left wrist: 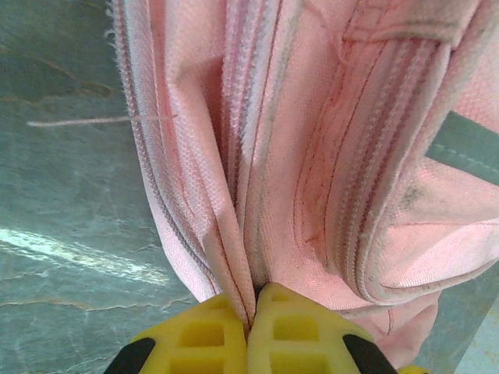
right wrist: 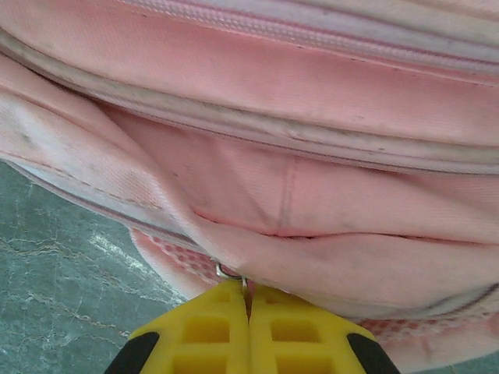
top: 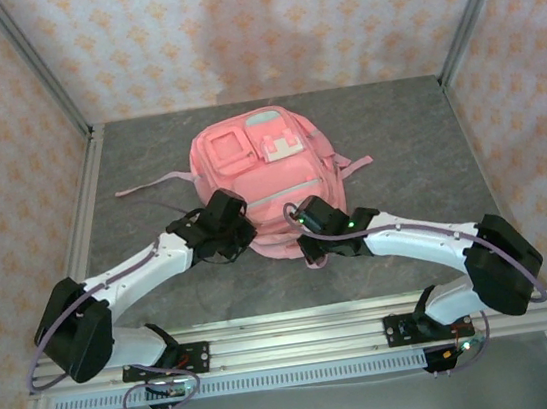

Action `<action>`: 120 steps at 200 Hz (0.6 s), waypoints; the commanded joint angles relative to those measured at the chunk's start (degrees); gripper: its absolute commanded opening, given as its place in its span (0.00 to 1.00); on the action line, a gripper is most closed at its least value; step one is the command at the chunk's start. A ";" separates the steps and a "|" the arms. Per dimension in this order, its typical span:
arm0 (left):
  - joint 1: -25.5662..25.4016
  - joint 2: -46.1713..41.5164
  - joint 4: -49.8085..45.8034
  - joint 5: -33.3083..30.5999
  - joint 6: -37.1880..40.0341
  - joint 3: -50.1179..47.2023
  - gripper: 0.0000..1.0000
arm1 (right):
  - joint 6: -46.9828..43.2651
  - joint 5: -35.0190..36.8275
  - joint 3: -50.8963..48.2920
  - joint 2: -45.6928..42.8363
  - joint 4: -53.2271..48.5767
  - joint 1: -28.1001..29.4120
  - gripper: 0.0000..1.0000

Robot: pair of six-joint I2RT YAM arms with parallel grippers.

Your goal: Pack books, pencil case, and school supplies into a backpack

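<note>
Left claw (left wrist: 252, 305) pinching backpack (left wrist: 312, 156) fabric fold, jaws together.

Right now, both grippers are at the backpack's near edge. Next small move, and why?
Probably use the left gripper's pinch as an anchor and ease the right gripper along the zip. The left is shut on a fabric fold of the backpack beside a zip; the right is shut at a small metal ring, likely the pull. The zip at the near edge looks partly open.
</note>
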 commanded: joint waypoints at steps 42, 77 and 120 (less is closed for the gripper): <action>5.58 -5.89 -10.57 -4.70 7.83 -1.05 0.00 | -0.90 2.48 0.90 -1.00 -4.84 -2.29 0.00; 7.54 -6.28 -12.84 -4.04 11.52 -0.35 0.00 | -1.41 2.44 1.31 -1.30 -5.20 -2.87 0.00; 9.96 -7.03 -15.50 -4.08 16.01 1.10 0.00 | -1.82 0.98 0.83 -0.91 -4.60 -5.71 0.00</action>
